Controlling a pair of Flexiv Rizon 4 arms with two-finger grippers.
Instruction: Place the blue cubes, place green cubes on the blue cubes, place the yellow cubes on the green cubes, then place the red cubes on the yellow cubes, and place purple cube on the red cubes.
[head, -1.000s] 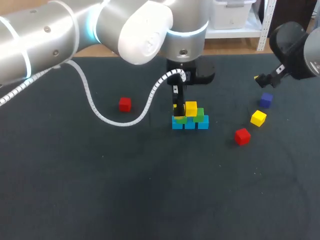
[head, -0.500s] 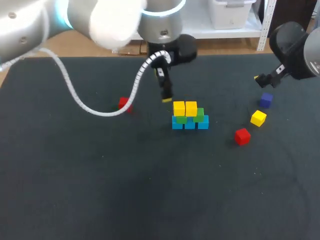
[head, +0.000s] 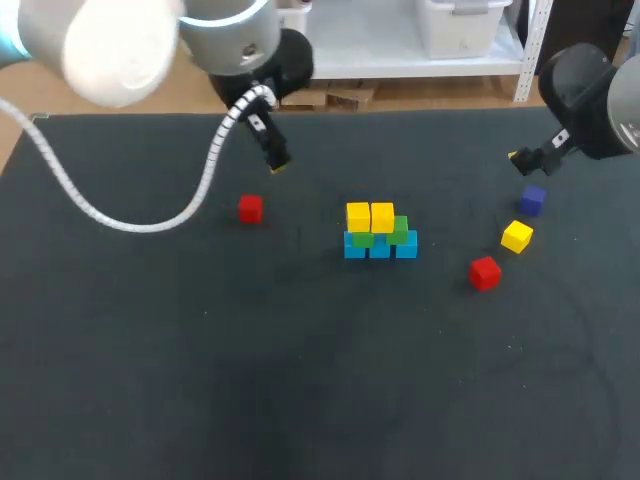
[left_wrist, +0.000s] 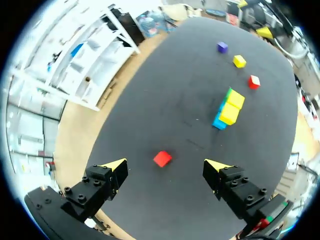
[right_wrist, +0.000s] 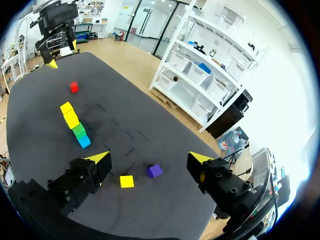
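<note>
While the left gripper (left_wrist: 164, 167) hung with its fingers (left_wrist: 114, 166) spread wide and empty, its wrist view showed a red cube (left_wrist: 162, 158) lying between them, untouched on the dark table (left_wrist: 165, 100). From the head view, that gripper's spread could not be judged. The right gripper (right_wrist: 150, 160) was likewise parted and held nothing, with the purple cube (right_wrist: 154, 170) and a loose yellow cube (right_wrist: 126, 181) just ahead of its fingers. The head view and the left wrist view showed a second red cube (head: 485, 272) beside those two. Mid-table stood the stack (head: 380, 232): three blue cubes (head: 380, 248) in a row, green cubes (head: 400, 230) on them, and two yellow cubes (head: 370, 216) side by side on top.
</note>
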